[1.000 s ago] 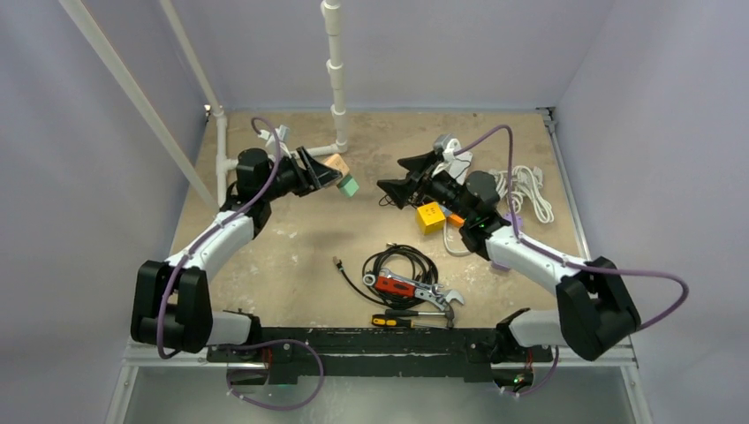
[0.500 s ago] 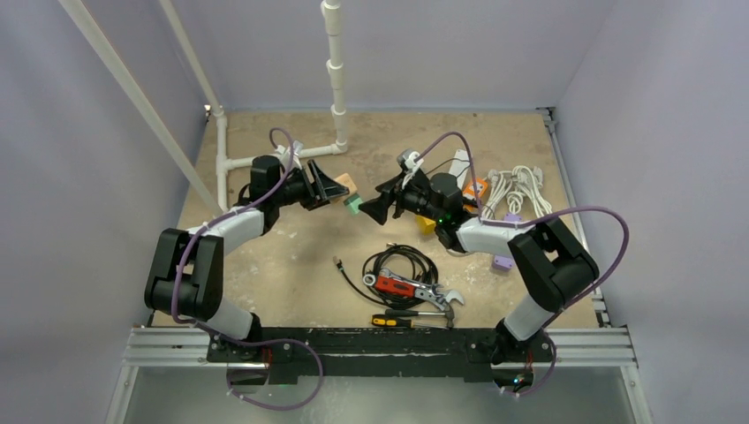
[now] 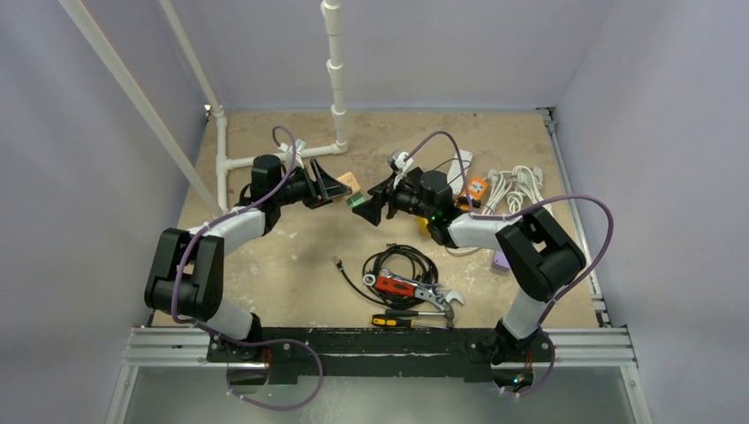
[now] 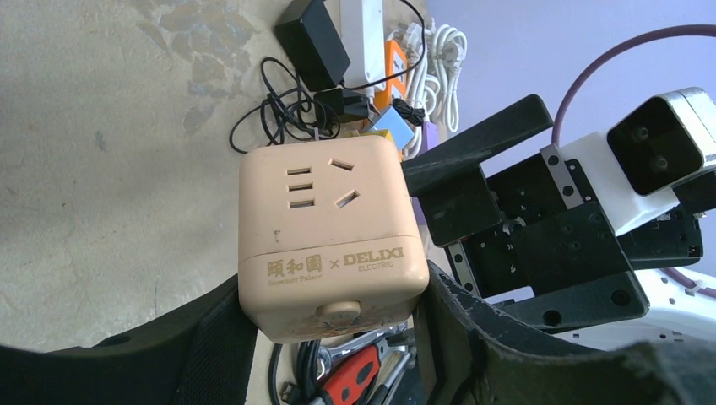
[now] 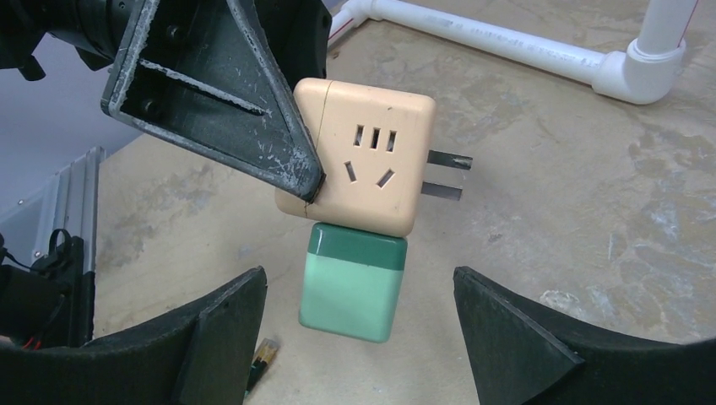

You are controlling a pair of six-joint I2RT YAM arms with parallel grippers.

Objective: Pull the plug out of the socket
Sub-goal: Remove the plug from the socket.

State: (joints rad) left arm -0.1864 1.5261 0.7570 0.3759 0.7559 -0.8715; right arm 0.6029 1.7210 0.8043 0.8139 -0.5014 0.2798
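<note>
1. The left gripper (image 3: 338, 188) is clamped on a peach cube socket (image 5: 363, 164).
2. A green plug (image 5: 350, 283) sits in the socket's underside.
3. The right gripper (image 3: 369, 205) has its fingers spread either side of the plug, not touching it.
4. The left arm (image 3: 231, 225) and right arm (image 3: 481, 231) bend inward, facing each other.

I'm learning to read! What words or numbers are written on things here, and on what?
"颐和园", with tiny "Summer Palace" under it: on the peach cube socket, left wrist view.
"× DELIXI", with small "ELECTRIC" under it: same face of that socket.
green plug: no writing shows.
orange block: any marks too small to read.
</note>
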